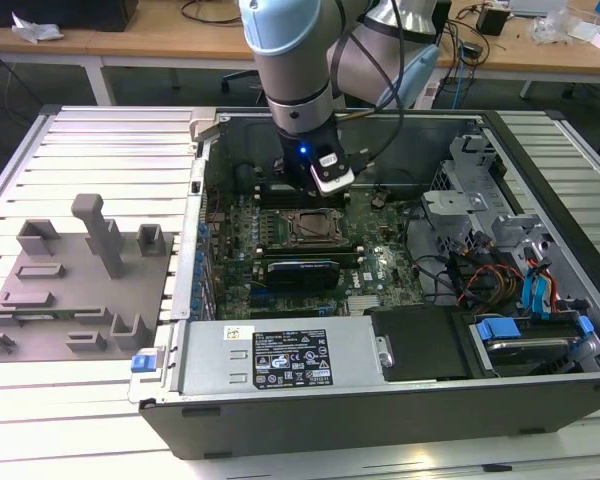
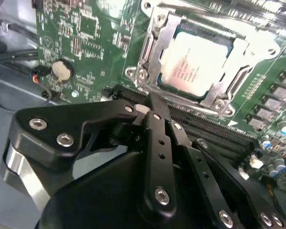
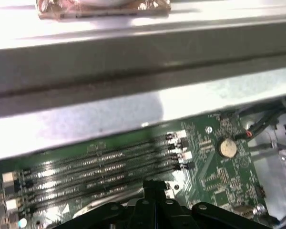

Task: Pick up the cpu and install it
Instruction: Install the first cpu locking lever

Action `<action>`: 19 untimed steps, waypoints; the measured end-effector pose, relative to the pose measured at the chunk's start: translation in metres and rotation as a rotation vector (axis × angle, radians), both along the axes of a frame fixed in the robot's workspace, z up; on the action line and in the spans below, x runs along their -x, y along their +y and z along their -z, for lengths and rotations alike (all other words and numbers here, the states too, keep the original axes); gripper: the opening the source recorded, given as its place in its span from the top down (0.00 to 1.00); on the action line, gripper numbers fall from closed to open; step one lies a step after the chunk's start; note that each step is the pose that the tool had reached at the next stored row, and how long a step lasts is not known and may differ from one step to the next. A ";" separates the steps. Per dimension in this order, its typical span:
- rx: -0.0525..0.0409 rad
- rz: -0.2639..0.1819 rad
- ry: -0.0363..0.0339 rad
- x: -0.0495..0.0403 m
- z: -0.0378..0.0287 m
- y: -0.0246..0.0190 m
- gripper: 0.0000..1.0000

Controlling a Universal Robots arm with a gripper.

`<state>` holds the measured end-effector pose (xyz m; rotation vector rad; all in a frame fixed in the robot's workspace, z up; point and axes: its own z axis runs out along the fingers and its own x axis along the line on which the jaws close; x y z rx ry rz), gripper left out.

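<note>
open pc case (image 1: 400,400): cpu (image 2: 195,62) seated in socket, gripper (image 2: 152,102) jaws together above.

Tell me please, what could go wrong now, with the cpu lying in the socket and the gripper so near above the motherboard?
1. In the second wrist view the cpu lies in the socket frame; if it is not fully flat, pressing could harm the contacts below.
2. The gripper is close above the memory slots; a low sideways move could scrape them.
3. A small wire runs near the coin battery and could perhaps catch on the arm.
</note>
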<state>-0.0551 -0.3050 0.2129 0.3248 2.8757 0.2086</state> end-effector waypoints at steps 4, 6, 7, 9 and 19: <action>0.0629 0.010 0.0133 -0.0002 0.0000 0.0000 0.89; 0.0894 0.014 0.0227 -0.0003 -0.0001 0.0000 0.89; 0.1141 0.017 0.0291 -0.0005 0.0000 0.0000 0.89; 0.1156 0.016 0.0296 -0.0005 -0.0001 0.0000 0.89; 0.1168 0.009 0.1656 -0.0044 0.0007 0.0000 0.89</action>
